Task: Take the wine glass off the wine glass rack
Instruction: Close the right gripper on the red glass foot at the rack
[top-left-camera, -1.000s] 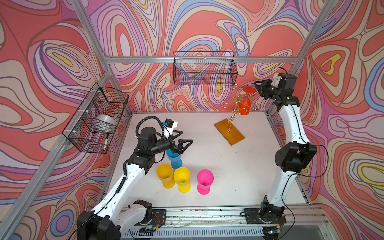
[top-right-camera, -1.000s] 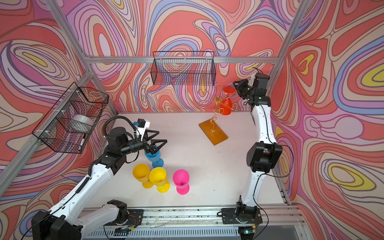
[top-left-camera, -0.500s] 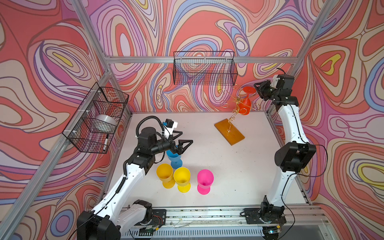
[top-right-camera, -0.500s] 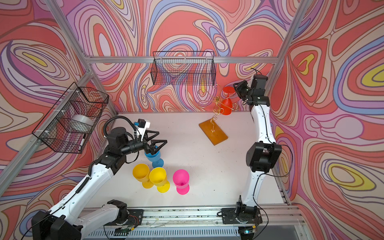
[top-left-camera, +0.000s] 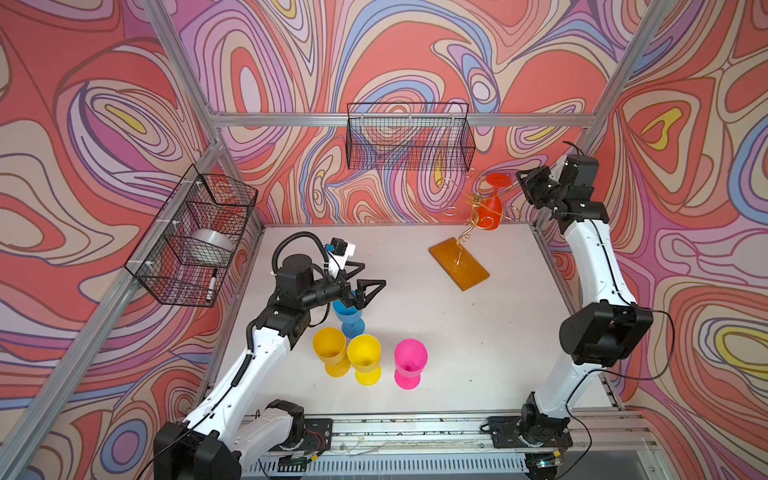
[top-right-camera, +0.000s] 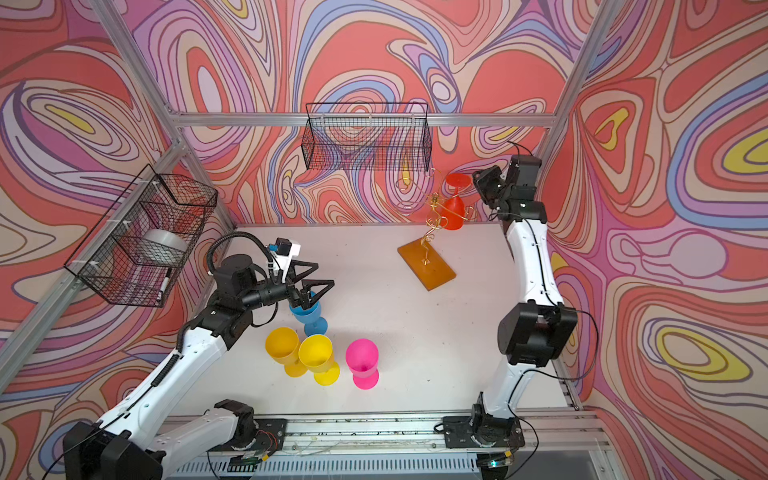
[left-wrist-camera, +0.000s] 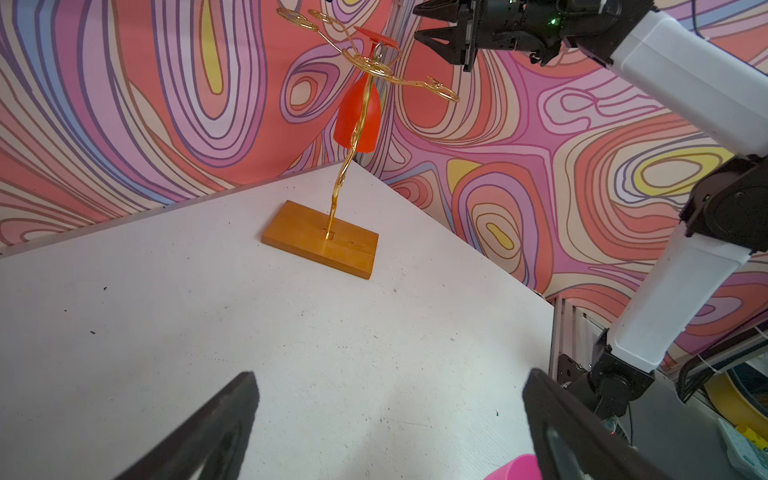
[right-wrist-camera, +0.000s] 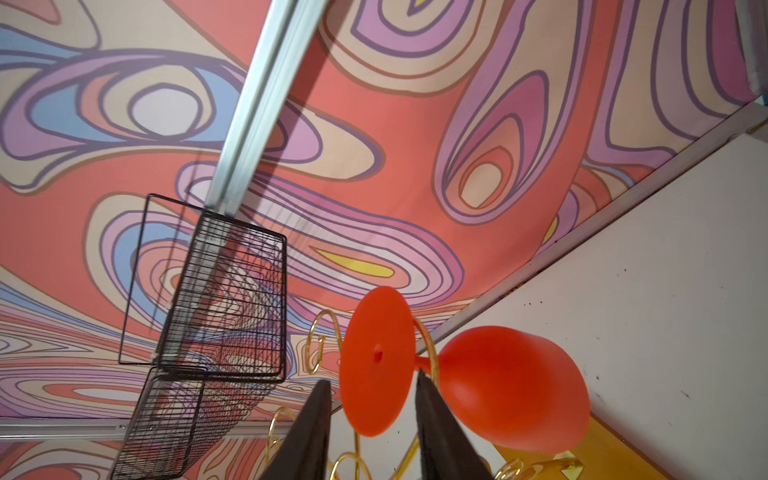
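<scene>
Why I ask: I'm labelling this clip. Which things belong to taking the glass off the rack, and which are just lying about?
In the job: red wine glass, hanging upside down on the wine glass rack; right gripper, open beside its foot.
Lying about: blue glass, two yellow glasses, pink glass, two black wire baskets, grey roll, marker.

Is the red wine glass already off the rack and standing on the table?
No, the red wine glass hangs bowl-down from an arm of the wine glass rack, above the table.
</scene>
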